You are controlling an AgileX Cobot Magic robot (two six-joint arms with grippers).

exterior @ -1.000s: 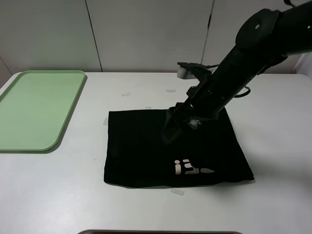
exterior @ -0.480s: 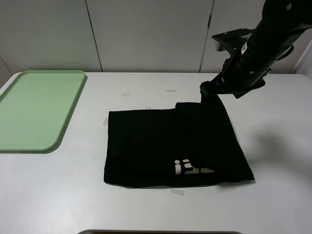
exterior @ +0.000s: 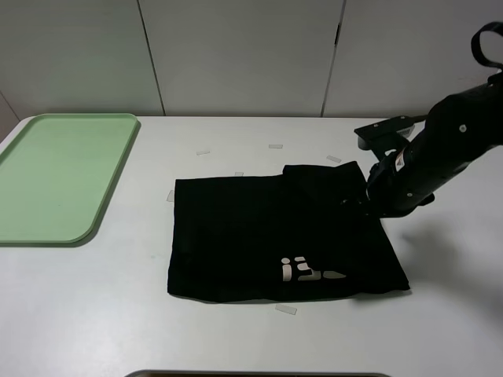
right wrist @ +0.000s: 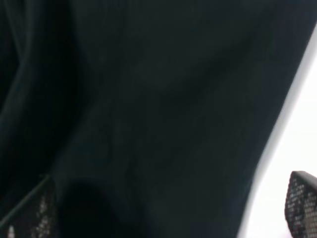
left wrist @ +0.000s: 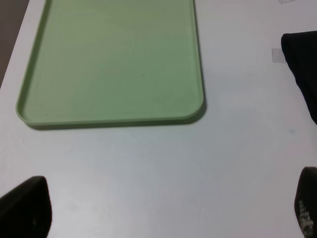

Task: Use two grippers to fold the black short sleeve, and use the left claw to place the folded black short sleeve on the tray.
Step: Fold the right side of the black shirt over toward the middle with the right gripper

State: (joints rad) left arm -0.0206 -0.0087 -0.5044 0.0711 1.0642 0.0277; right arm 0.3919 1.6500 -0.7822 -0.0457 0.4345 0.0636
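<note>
the right gripper (right wrist: 166, 210) hangs low with its jaws spread wide, pinching nothing, and the black short sleeve (exterior: 267, 236) lies directly beneath it. in the high view its arm comes down at the shirt's edge, near 1 far corner. outward from that gripper the garment lies on the white table (exterior: 236, 338) as a wide, flat oblong. a small raised fold sits just beside the gripper, and a fragment of white lettering (exterior: 310, 272) shows near the edge further off.

the left gripper (left wrist: 166, 213), out of the high camera's sight, also has its jaws spread wide and empty, above bare table. a corner of the shirt sits off to 1 side of it and the tray (exterior: 47, 181) lies just ahead. that mint-green tray is well apart from the right gripper, beyond the shirt, and carries nothing.

judging from the layout, the folding looks only partly done, though how many more folds are planned cannot be told. the transfer has not begun: what seems left is to finish the folding, then for the left gripper to take hold of the bundle and set it on the tray.
</note>
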